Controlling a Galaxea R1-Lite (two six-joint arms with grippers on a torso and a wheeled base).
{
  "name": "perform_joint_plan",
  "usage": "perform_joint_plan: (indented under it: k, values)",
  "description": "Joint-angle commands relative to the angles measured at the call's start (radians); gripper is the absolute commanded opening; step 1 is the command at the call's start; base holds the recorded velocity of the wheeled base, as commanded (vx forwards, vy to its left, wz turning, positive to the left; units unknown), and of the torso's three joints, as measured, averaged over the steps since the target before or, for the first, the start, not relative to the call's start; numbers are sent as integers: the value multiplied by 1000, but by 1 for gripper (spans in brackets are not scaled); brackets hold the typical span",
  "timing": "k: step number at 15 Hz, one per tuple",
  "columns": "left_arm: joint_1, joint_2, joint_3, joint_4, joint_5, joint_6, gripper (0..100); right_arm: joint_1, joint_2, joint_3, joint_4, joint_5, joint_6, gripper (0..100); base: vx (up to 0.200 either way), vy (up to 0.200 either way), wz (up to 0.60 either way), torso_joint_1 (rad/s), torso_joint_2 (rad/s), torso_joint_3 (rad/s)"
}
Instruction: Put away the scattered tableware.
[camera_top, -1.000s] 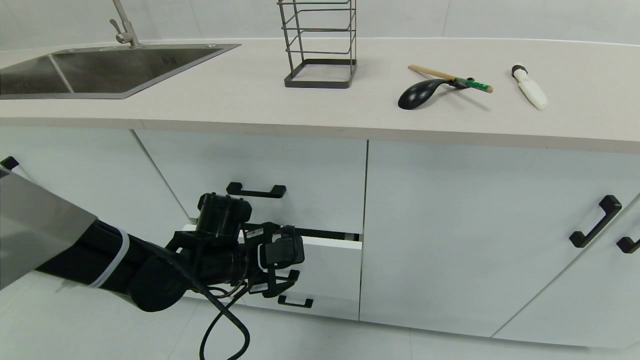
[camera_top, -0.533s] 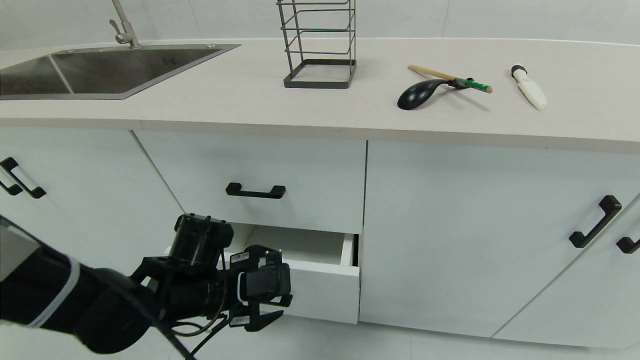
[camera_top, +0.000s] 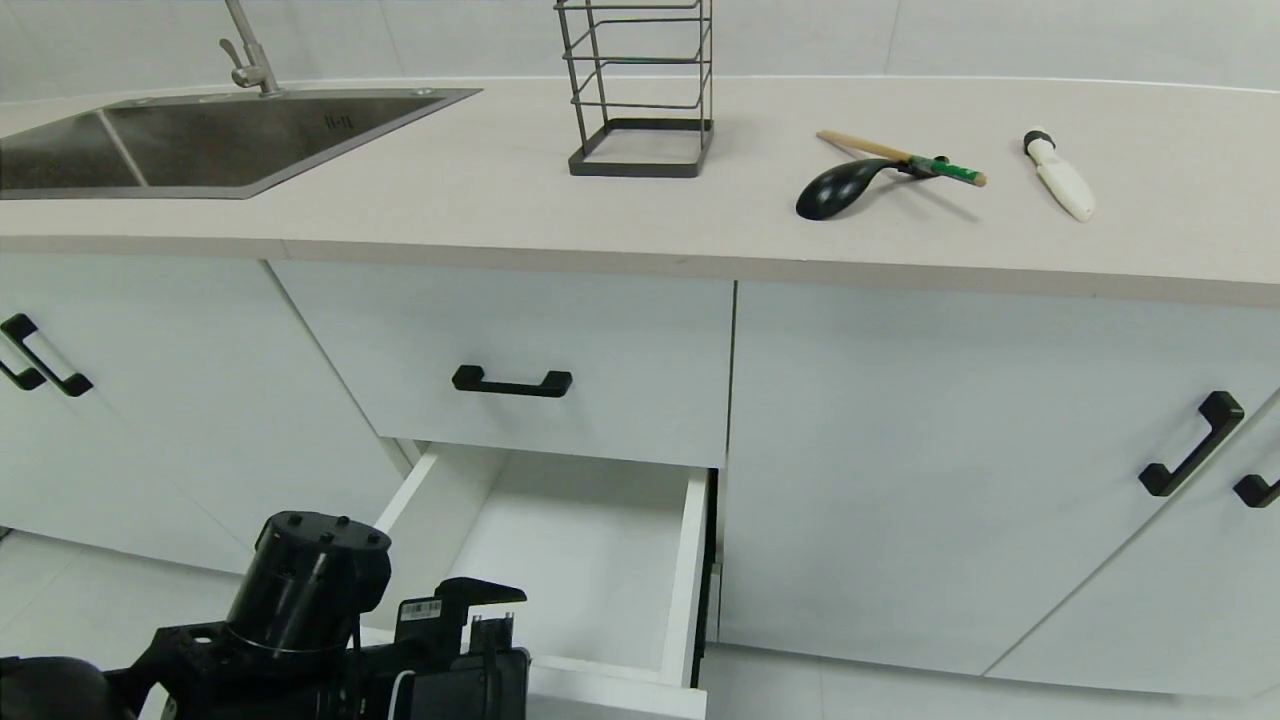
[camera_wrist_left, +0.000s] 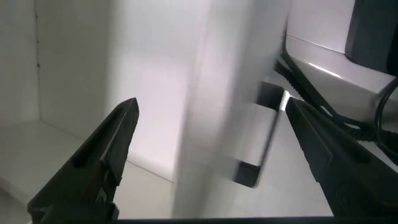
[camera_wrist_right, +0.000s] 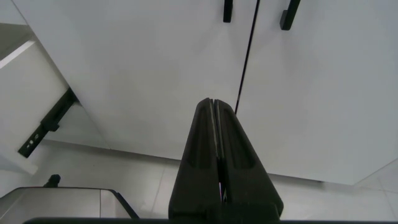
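On the counter lie a black spoon (camera_top: 838, 188), a pair of wooden chopsticks (camera_top: 897, 156) resting across its handle, and a white-sheathed knife (camera_top: 1060, 176) further right. Below, the lower drawer (camera_top: 690, 560) stands pulled far out, its white inside bare. My left gripper (camera_wrist_left: 211, 109) is at the drawer's front, fingers wide apart on either side of the front panel (camera_wrist_left: 205, 124), near its black handle (camera_wrist_left: 255, 149). Its wrist (camera_top: 440, 660) shows at the head view's bottom edge. My right gripper (camera_wrist_right: 214, 106) is shut on nothing, low in front of the cabinet doors.
A black wire rack (camera_top: 640, 150) stands mid-counter, and a steel sink (camera_top: 200, 135) with a tap is at the left. The upper drawer with its handle (camera_top: 512, 381) is shut. Cabinet doors with black handles (camera_top: 1190, 440) are at the right.
The lower drawer has come from barely ajar to wide open. My left arm has drawn back and down with the drawer front, toward the head view's bottom edge.
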Motion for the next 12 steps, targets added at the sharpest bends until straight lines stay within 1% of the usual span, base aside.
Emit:
perform_joint_plan:
  k: [1,5,8,9,10,11,12]
  values:
    - [-2,-10,4,-4,-2,1,100,0,1,0,0,1,0,0,0,0,0,0,0,0]
    - [-2,-24,6,-5,-5,1,100,0,1,0,0,1,-2,0,0,0,0,0,0,0]
    - [-3,-53,12,0,-87,0,100,0,1,0,0,1,0,0,0,0,0,0,0,0]
    - [-19,-117,17,13,-153,0,100,0,1,0,0,1,0,0,0,0,0,0,0,0]
    - [-42,-171,9,30,-185,-10,100,0,1,0,0,1,0,0,0,0,0,0,0,0]
    - [-68,-252,-17,72,-200,-62,100,0,1,0,0,1,0,0,0,0,0,0,0,0]
    - [-91,-340,-60,131,-196,-166,100,0,1,0,0,1,-2,0,0,0,0,0,0,0]
